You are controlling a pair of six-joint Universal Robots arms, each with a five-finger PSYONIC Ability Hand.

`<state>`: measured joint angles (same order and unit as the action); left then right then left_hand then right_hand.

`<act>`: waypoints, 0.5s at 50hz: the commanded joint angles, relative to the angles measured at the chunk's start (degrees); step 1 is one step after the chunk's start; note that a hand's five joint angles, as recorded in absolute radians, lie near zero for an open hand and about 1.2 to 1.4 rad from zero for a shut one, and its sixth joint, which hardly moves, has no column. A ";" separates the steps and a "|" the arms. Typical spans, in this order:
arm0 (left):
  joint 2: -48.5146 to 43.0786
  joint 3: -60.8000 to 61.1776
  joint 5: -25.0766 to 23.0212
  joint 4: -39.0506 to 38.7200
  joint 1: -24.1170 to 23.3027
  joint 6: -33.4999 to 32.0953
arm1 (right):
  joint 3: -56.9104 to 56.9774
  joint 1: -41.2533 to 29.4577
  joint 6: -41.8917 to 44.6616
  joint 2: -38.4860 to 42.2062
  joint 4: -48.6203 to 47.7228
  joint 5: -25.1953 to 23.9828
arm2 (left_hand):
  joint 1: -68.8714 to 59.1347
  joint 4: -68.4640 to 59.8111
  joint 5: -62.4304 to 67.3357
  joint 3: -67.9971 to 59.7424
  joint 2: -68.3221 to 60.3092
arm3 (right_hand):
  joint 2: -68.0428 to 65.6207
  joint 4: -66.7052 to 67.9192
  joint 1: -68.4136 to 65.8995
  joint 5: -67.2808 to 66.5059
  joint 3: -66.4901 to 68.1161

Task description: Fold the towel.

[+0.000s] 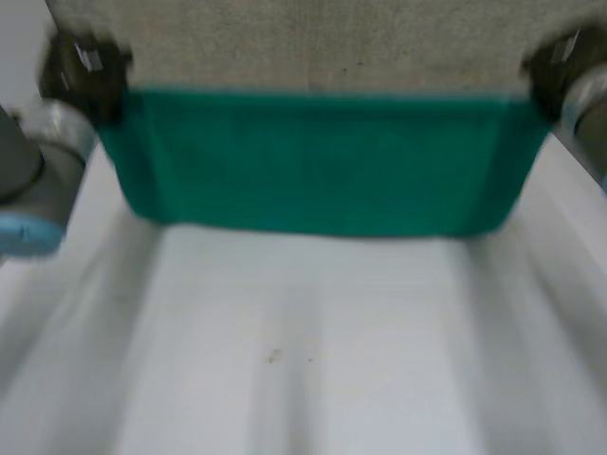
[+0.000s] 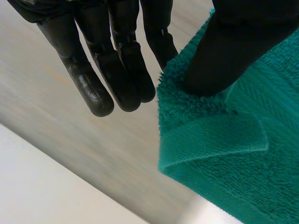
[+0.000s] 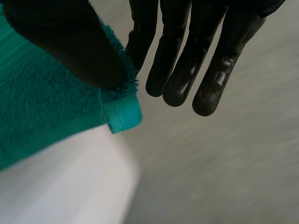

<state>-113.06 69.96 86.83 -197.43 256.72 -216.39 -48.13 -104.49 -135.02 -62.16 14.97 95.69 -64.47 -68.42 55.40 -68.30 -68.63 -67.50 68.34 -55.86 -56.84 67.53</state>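
Green towel (image 1: 322, 166) stretched crosswise, corners pinched by left robot hand (image 2: 117, 70), right robot hand (image 3: 187, 60)

towel (image 1: 318, 166): over the table's (image 1: 303, 360) far side, left corner in my left hand (image 2: 233, 51), right corner in my right hand (image 3: 60, 42).

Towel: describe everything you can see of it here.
The towel is teal-green terry cloth with looped pile and a flat woven hem. It is stretched wide between both hands, a broad band at the far part of the white table. The left hand pinches one corner under its thumb, where the hem is turned over in a small flap; the right hand pinches the other corner likewise. Whether its near edge rests on the table cannot be told.
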 commanded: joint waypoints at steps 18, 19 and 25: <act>0.13 11.15 2.82 -10.00 0.71 17.57 | -20.15 -0.45 -12.81 -6.84 -18.49 -5.42 | -15.53 -11.58 14.60 -11.69 -11.37 | -12.50 11.66 -24.14 -13.16 12.47; -0.66 12.38 2.82 -10.08 0.71 17.84 | -21.29 -0.45 -12.90 -6.23 -18.23 -5.60 | -15.53 -11.58 14.60 -11.69 -11.37 | -12.50 11.66 -24.14 -13.16 12.47; -6.98 19.15 2.73 -10.88 0.62 18.10 | -24.73 -0.36 -13.07 3.43 -17.35 -5.86 | -15.53 -11.58 14.60 -11.69 -11.37 | -12.50 11.66 -24.14 -13.16 12.47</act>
<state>-114.50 82.62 89.66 -207.56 257.36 -198.74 -69.64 -104.96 -147.85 -66.67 -3.42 90.03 -64.47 -68.43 56.28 -68.38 -68.69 -67.50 68.35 -55.86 -57.31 67.53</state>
